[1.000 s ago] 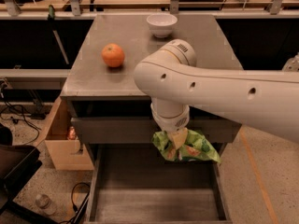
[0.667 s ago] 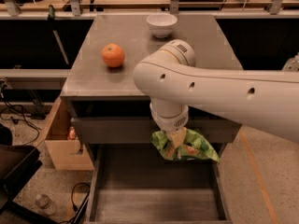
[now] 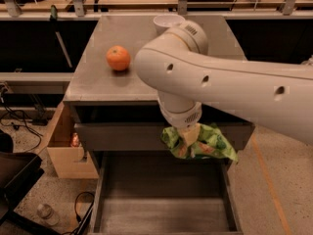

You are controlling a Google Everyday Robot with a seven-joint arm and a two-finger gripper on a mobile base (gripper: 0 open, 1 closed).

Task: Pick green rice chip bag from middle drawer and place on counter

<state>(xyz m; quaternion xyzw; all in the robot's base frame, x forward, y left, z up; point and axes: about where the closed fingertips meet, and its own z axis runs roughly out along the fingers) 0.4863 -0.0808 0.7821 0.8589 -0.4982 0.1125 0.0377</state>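
Observation:
The green rice chip bag [image 3: 209, 144] hangs crumpled from my gripper [image 3: 188, 137], which is shut on its upper left part. The bag is in the air above the back of the open middle drawer [image 3: 164, 199], whose plank floor lies bare below. The gripper sits under my big white arm [image 3: 220, 82], in front of the cabinet's front edge and a little below the level of the counter [image 3: 93, 75]. The arm hides much of the counter's right half.
An orange fruit [image 3: 118, 58] lies on the counter at the left. A white bowl [image 3: 164, 21] stands at the counter's back, partly behind the arm. A cardboard box [image 3: 66, 148] stands on the floor to the left of the cabinet, with cables near it.
The arm with the bag has risen slightly and now covers more of the counter and part of the bowl. The bag stays in the gripper.

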